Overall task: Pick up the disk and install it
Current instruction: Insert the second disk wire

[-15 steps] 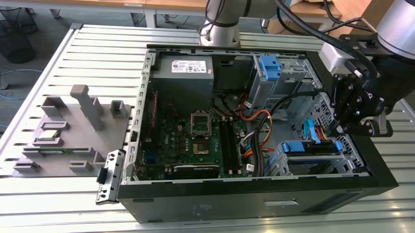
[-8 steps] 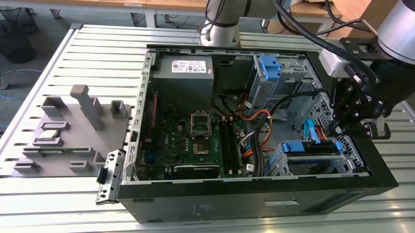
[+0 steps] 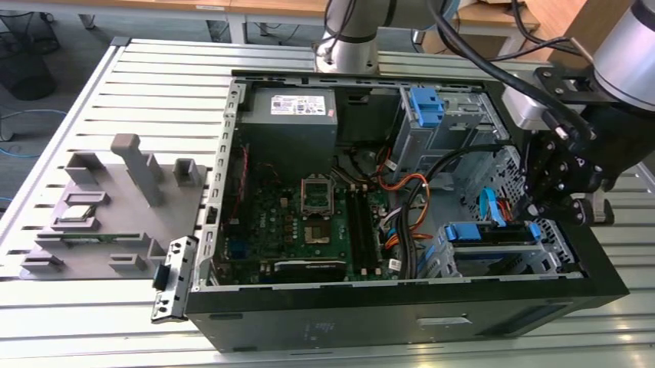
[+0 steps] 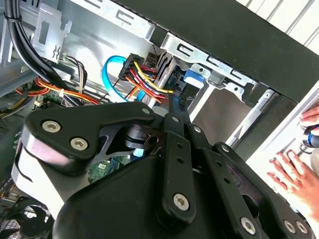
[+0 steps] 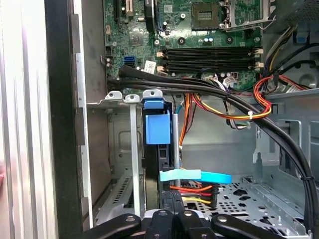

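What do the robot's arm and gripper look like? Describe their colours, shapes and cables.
The arm is a silver-grey tube with a darker joint, and black cables loop alongside it. The gripper is matte black, built from flat linkage bars joined by round silver screws, as both wrist views show close up.
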Robot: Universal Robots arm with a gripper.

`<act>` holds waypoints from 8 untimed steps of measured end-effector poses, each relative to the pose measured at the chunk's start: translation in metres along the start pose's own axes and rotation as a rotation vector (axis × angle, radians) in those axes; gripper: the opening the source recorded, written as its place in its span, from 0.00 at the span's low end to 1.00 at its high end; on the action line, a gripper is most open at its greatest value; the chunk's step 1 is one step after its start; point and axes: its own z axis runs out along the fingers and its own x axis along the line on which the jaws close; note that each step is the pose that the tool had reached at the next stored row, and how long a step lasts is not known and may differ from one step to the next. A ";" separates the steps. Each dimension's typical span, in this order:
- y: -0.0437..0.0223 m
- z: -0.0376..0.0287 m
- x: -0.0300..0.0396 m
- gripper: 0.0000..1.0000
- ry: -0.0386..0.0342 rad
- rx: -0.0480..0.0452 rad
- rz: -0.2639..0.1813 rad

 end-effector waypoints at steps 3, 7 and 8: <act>-0.0006 0.0025 0.0000 0.11 -0.0005 0.0000 0.000; -0.0011 0.0058 0.0000 0.11 -0.0013 -0.0001 0.000; -0.0010 0.0066 0.0000 0.11 -0.0016 -0.0001 0.000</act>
